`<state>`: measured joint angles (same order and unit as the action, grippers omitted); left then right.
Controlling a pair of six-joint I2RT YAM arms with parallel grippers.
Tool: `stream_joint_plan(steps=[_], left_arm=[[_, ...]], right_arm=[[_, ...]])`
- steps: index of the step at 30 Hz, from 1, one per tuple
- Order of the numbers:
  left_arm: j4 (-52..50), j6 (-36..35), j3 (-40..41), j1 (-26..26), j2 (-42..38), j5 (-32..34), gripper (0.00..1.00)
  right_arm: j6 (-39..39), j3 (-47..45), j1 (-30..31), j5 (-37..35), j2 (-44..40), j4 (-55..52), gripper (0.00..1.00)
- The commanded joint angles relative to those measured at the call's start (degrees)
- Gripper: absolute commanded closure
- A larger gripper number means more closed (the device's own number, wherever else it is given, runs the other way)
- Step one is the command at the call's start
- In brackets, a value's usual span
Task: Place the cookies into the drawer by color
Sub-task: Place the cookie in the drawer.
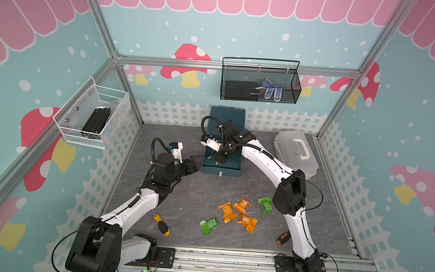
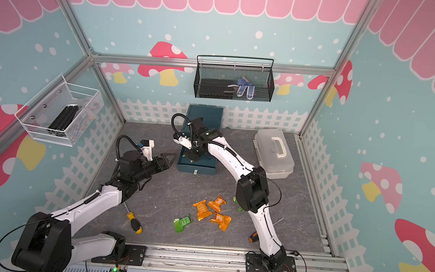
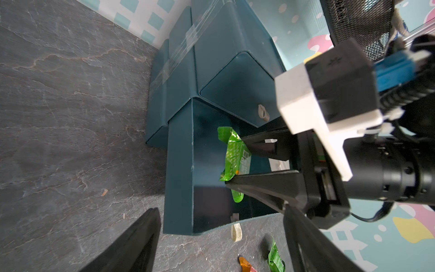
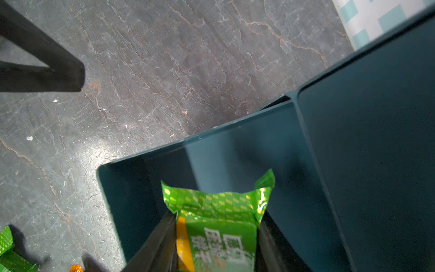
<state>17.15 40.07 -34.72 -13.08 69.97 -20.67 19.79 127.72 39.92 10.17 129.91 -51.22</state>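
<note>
The dark teal drawer (image 1: 227, 116) cabinet stands at the back middle, its middle drawer (image 3: 180, 164) pulled out. My right gripper (image 4: 216, 235) is shut on a green cookie (image 4: 219, 207) and holds it inside the pulled-out drawer (image 4: 259, 141), as the left wrist view also shows on the green cookie (image 3: 235, 153). My left gripper (image 1: 195, 164) hangs open and empty just left of the drawer front. On the floor in front lie three orange cookies (image 1: 227, 212), (image 1: 242, 205), (image 1: 247, 223) and two green cookies (image 1: 209, 225), (image 1: 265, 204).
A yellow-handled screwdriver (image 1: 161, 225) lies by the left arm and an orange-handled one (image 1: 283, 238) by the right arm. A translucent white case (image 1: 296, 153) sits at the back right. A black mesh basket (image 1: 260, 81) and a white wire basket (image 1: 93, 116) hang on the walls.
</note>
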Motion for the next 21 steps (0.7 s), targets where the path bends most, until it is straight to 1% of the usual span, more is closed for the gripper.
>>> stream_joint_plan(steps=[1, 6, 11, 16, 21], left_arm=[[3.3, -0.8, -0.4, 0.4, 1.3, -1.4, 0.16], [5.4, -0.3, 0.1, 0.4, 2.9, -2.2, 0.17], [5.8, -0.3, 0.2, 0.4, 3.6, -2.8, 0.16], [6.1, -0.3, 0.6, 0.4, 3.4, -2.9, 0.16], [6.1, -0.3, 0.8, 0.4, 3.3, -2.5, 0.15]], right_arm=[[3.2, 2.4, 0.5, 1.9, 2.3, -1.4, 0.52], [4.0, 5.0, 0.5, 1.9, 5.7, -2.4, 0.52], [4.5, 5.2, 0.6, 1.1, 7.2, -2.6, 0.5], [4.9, 5.2, 0.5, 1.2, 7.9, -2.6, 0.46], [5.2, 5.3, 0.5, 1.8, 6.8, -2.6, 0.41]])
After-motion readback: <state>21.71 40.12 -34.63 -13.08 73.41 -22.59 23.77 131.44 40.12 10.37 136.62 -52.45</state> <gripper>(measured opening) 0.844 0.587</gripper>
